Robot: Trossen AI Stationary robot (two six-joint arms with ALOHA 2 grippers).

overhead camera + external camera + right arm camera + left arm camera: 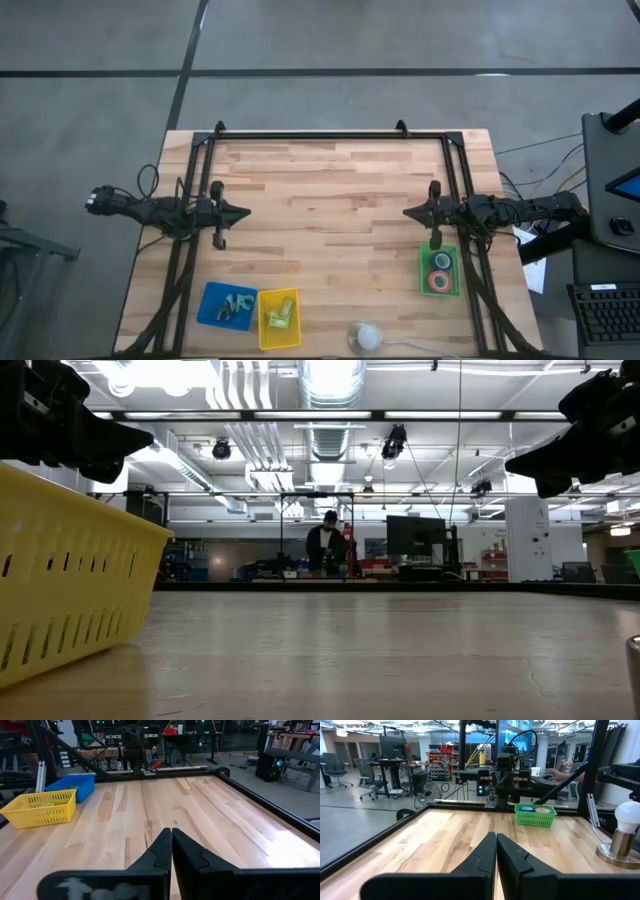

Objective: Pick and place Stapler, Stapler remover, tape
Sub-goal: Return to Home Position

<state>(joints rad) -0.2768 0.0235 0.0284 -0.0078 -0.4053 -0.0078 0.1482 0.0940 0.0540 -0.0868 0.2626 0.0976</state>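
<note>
Two tape rolls, one blue [442, 261] and one red [438, 281], lie in a green basket [455, 272] at the near right; the left wrist view shows them [540, 809] over the basket's rim. A blue basket [212, 300] holds small pale pieces [236, 306] and a yellow basket [266, 330] holds a yellow-green piece [280, 316]; which is the stapler or the stapler remover I cannot tell. My left gripper [243, 212] hovers shut over the table's left side, pointing level toward the middle. My right gripper [408, 212] hovers shut opposite it, beside the green basket.
A white bulb on a round metal base [368, 336] stands at the near edge, between the yellow and green baskets. A black frame [310, 134] runs along the table's far edge and down both sides. Bare wood [325, 215] lies between the two grippers.
</note>
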